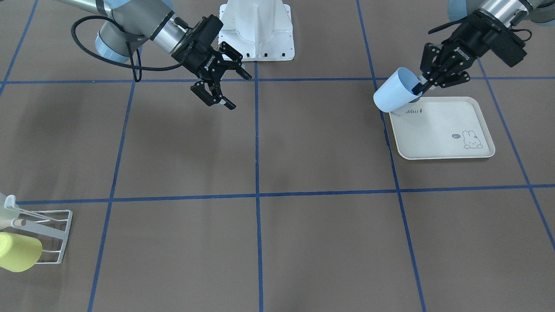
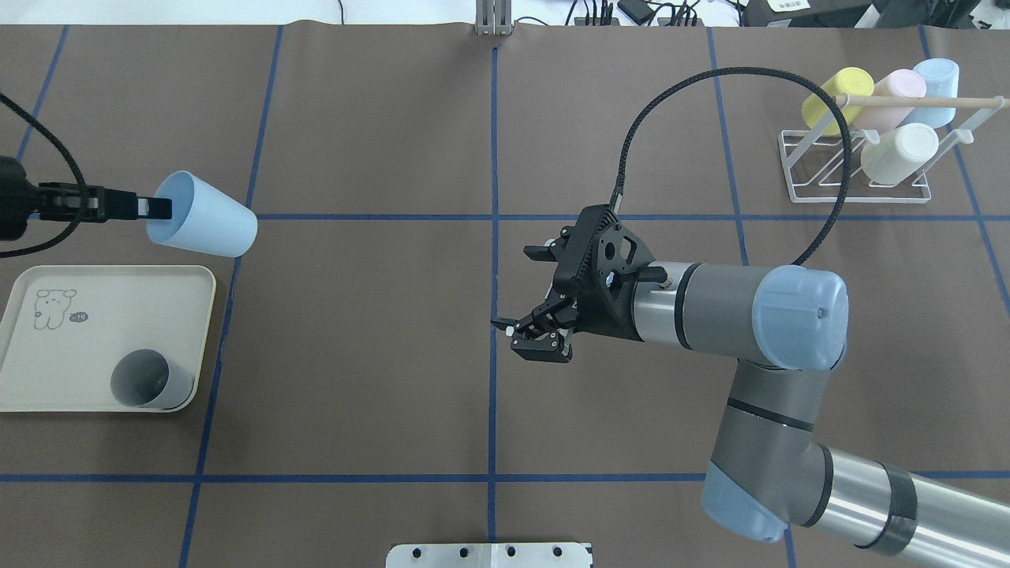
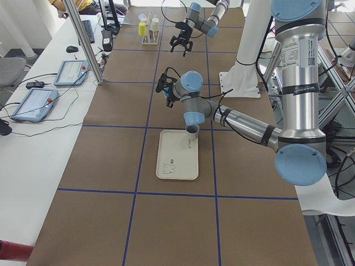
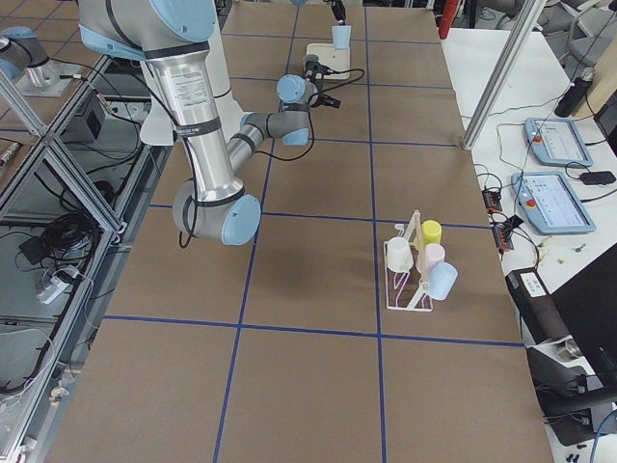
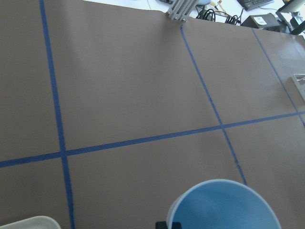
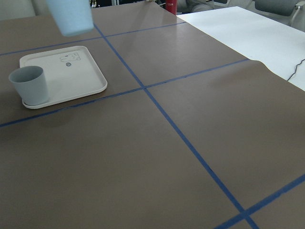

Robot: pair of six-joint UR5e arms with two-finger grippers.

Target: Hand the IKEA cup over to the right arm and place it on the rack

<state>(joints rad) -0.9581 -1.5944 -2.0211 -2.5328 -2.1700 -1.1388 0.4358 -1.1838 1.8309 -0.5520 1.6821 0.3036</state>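
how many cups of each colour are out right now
blue: 2 (held blue cup, racked blue cup)
grey cup: 1
yellow cup: 1
pink cup: 1
white cup: 1
total: 6

**Right arm** (image 2: 714,304): silver-grey tubes are carrying light-blue joint caps, and a dark band is ringing the forearm toward the overhead view's 4 o'clock corner.

**Cable** (image 2: 671,87): a braided black line is looping from the wrist toward 1 o'clock.

**Right gripper** (image 2: 514,288): black and two-fingered, with pale pins dotting the linkages and white lettering running along the body.

**Left arm** (image 3: 244,119): it is wearing the same silver and blue, with a white coded label on its upright link.

**Left gripper** (image 1: 421,86): black and lettered likewise, trailing a short wrist cable (image 1: 522,32).

**Base** (image 1: 258,30): white, at 12 o'clock in the front-facing view, it is showing a row of screw holes.
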